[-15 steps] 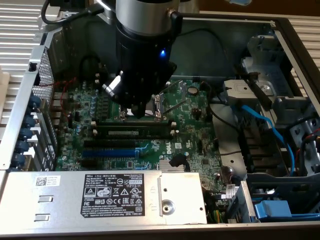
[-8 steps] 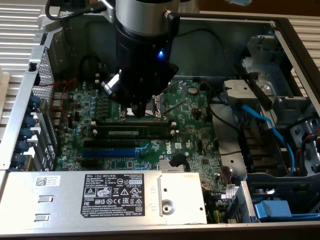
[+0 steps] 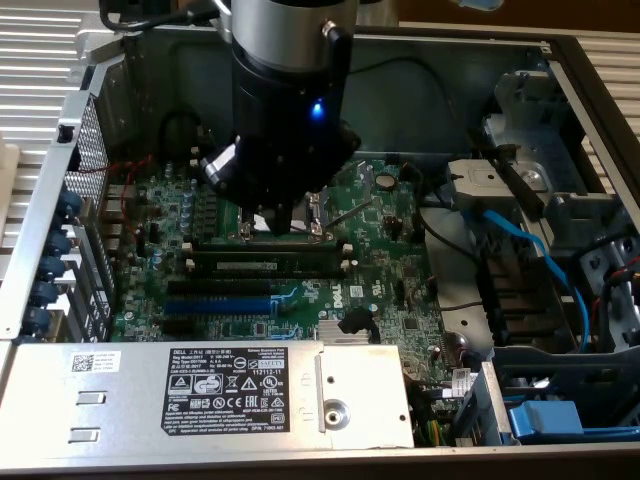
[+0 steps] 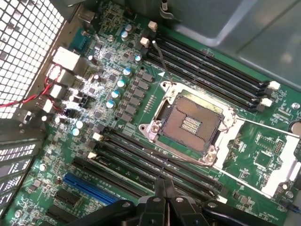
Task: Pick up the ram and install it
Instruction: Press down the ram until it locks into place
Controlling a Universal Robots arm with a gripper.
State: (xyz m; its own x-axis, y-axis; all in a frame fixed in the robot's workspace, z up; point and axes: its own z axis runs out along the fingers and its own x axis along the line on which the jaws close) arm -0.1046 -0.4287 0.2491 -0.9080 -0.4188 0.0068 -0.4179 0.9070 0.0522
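The ram [image 3: 265, 266] is a long dark stick with a pale label strip. It sits along one of the black motherboard slots with white end clips, just in front of the CPU socket [image 4: 190, 125]. My gripper [image 3: 275, 222] hangs over the near edge of the socket, a little above and behind the ram. In the wrist view my gripper [image 4: 162, 181] is shut with its fingertips pressed together and nothing between them, and it points down at the row of black memory slots [image 4: 141, 157] beside the socket.
A blue expansion slot [image 3: 215, 305] lies next to the ram slots. The grey power supply [image 3: 200, 395] fills the case's front. A blue cable [image 3: 530, 250] and the drive bay [image 3: 520, 180] are on the exterior view's right, and a perforated rear panel [image 4: 23, 47] stands past the board's edge.
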